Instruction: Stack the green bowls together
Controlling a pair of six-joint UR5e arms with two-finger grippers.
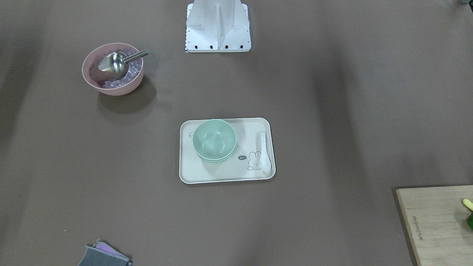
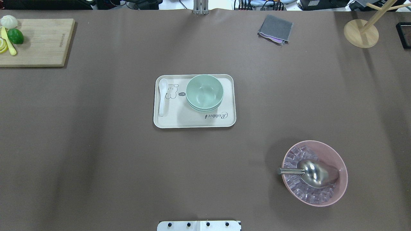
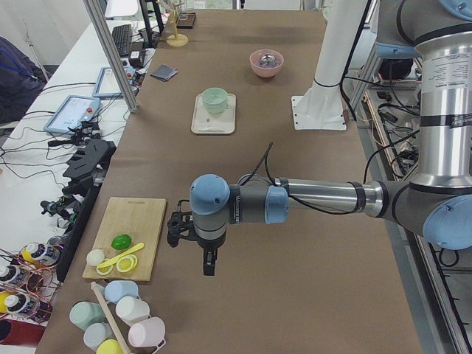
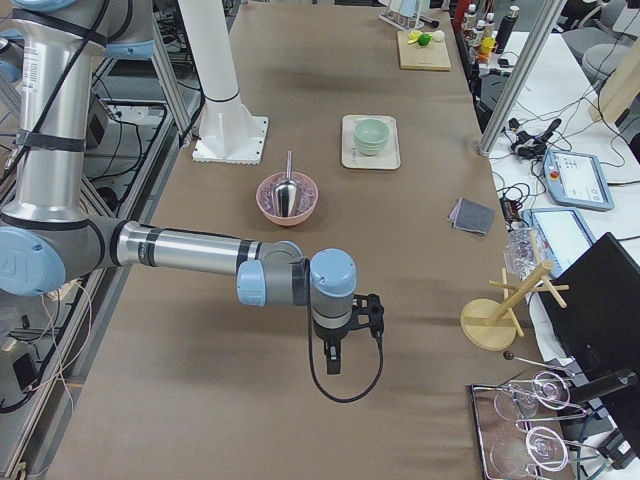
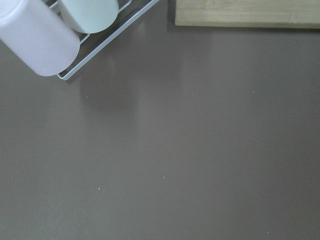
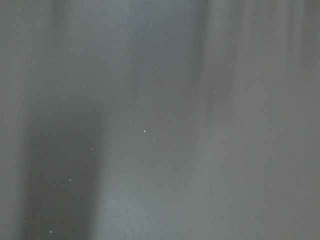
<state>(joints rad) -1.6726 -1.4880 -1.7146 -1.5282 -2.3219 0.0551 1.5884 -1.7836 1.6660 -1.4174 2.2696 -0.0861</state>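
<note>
The three green bowls sit nested in one stack on the cream tray at the table's middle; the stack also shows in the front-facing view and in both side views. My left gripper shows only in the exterior left view, far from the tray over bare table near the cutting board; I cannot tell if it is open or shut. My right gripper shows only in the exterior right view, far from the tray; I cannot tell its state either.
A white spoon lies on the tray. A pink bowl holds ice cubes and a metal scoop. A cutting board with fruit, a grey cloth and a wooden stand sit at the far edge.
</note>
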